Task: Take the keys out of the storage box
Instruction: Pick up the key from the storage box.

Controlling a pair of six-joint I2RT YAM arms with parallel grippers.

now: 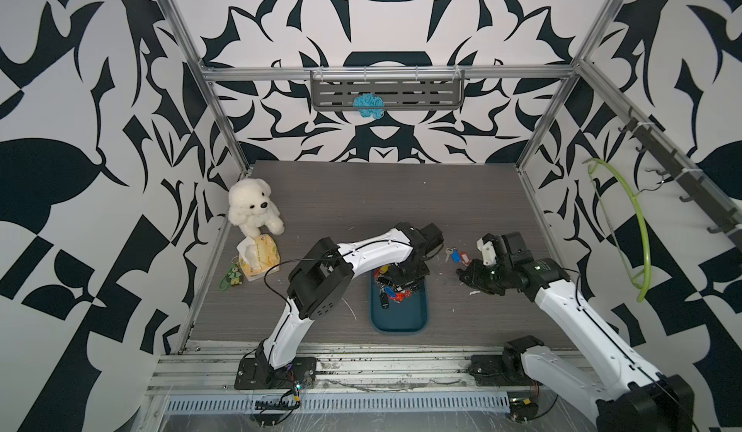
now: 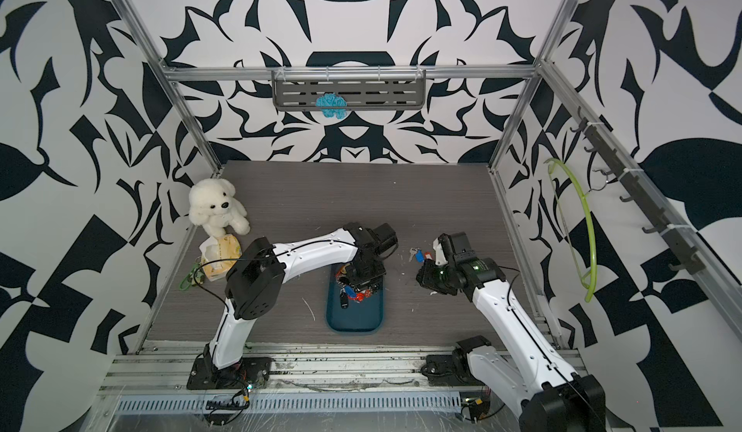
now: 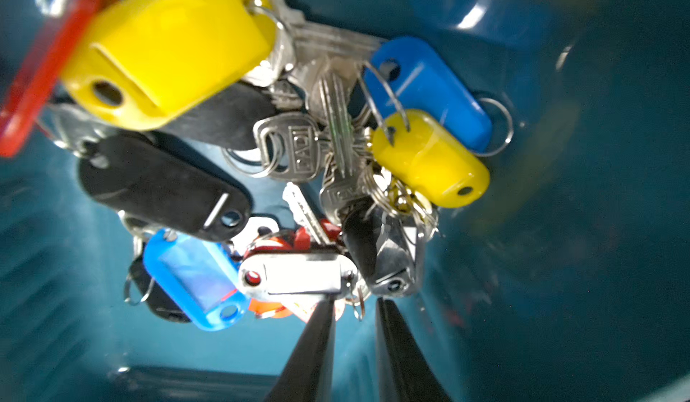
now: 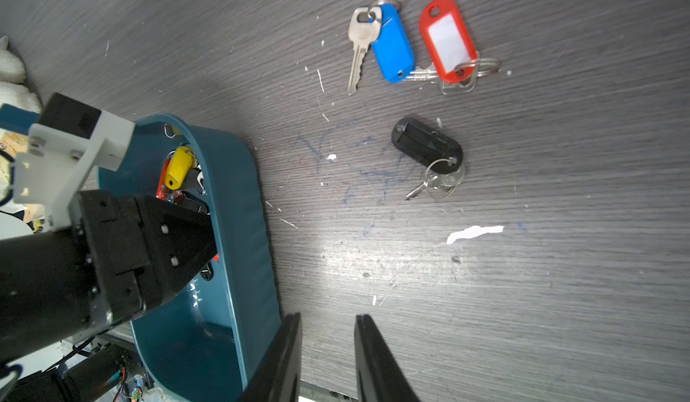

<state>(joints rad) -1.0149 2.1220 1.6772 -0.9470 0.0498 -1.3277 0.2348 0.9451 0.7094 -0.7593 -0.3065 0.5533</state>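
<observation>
The keys (image 3: 317, 150) lie heaped in the far end of the storage box (image 1: 399, 323), silver blades tangled on rings with yellow, blue, black, red and white-labelled tags. The box's near end is bare. The box sits on the bench (image 1: 361, 201) close to the front edge, about midway between the left and right edges.

The left gripper (image 3: 354, 303) reaches down into the box over the heap. Its jaws stand narrowly apart, with the tips at a white-labelled tag and a black tag and nothing visibly clamped between them.

Three more tagged keys lie on the bench between the box and the right edge: a blue-tagged key (image 4: 392, 45) and a red-tagged key (image 4: 448, 41) just beside each other, and a black-tagged key (image 4: 427, 146) near them.

The right gripper (image 4: 328, 319) hovers over bare bench just beside the box's right wall, with its jaws a little apart and empty.

A white plush bear (image 1: 255, 207) sits by the left edge.
</observation>
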